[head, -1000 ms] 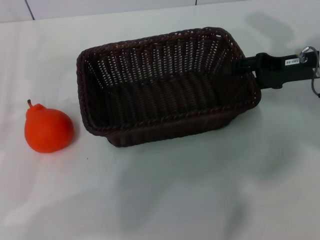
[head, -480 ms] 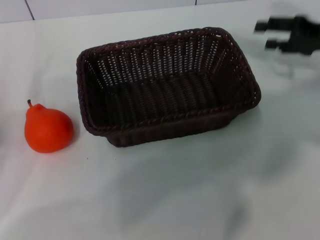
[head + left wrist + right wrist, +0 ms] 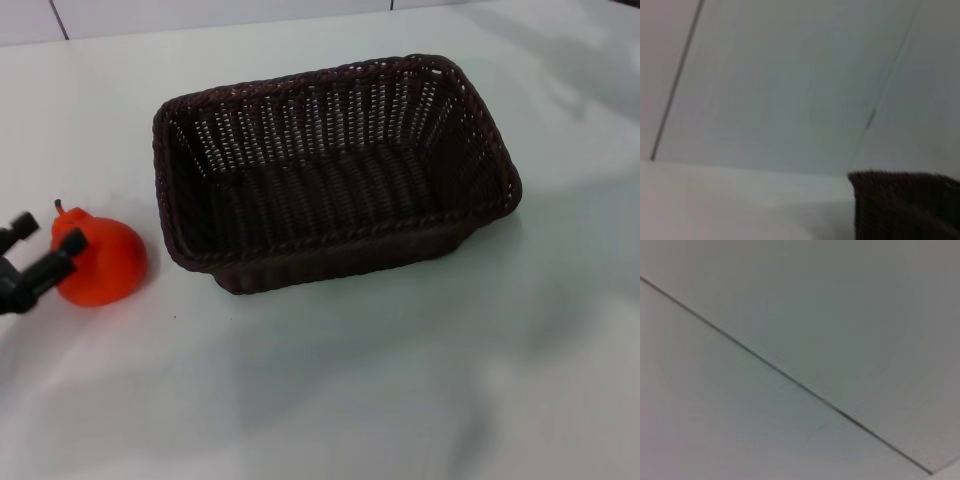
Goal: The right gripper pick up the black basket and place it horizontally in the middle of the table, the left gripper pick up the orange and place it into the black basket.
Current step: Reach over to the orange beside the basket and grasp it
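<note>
— 2 black fingers (image 3: 60, 260) by the orange (image 3: 100, 262)?
— Yes. The left gripper (image 3: 42, 248) sits at the orange's outer side, prongs spread apart, 1 across its face, gripping nothing I can see.
— And the black basket (image 3: 335, 170)?
— Lying flat on the table (image 3: 400, 380), near the orange, apart from it, nothing inside.

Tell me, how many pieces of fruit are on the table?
1. A single orange sits on the white table, left of the dark basket, with the robot's left hand open beside it. The basket holds nothing.
</note>
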### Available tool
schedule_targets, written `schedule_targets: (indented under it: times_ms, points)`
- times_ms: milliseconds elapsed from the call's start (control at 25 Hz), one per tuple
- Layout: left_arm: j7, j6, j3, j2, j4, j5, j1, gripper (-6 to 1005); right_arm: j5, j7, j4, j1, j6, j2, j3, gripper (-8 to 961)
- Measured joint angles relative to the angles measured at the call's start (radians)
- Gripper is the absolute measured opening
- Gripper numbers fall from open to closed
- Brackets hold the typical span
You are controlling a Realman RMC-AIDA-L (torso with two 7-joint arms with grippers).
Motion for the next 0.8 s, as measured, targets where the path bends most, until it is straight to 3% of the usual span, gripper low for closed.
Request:
schedule_targets:
  times_ms: [160, 360, 640, 720, 800]
  points:
    - [0.0, 0.039, 0.005, -0.009, 0.002, 0.058, -0.014, 831, 0.01, -0.034, 0.002, 0.02, -0.033, 0.01, -0.004, 812]
    - [-0.001, 0.105, 0.005, -0.028, -0.013, 0.105, -0.024, 824, 0.011, -0.049, 0.009, 0.039, -0.054, 0.011, -0.011, 812]
    - [0.006, 0.117, -0.008, -0.038, -0.056, 0.113, -0.019, 814, 0.012, -0.055, 0.015, 0.043, -0.069, 0.011, -0.007, 811]
    - [0.007, 0.123, -0.017, -0.043, -0.07, 0.114, -0.016, 603, 0.012, -0.055, 0.019, 0.043, -0.07, 0.011, -0.004, 811]
    - [0.007, 0.129, -0.036, -0.047, -0.078, 0.116, -0.015, 531, 0.012, -0.055, 0.025, 0.041, -0.071, 0.011, -0.003, 811]
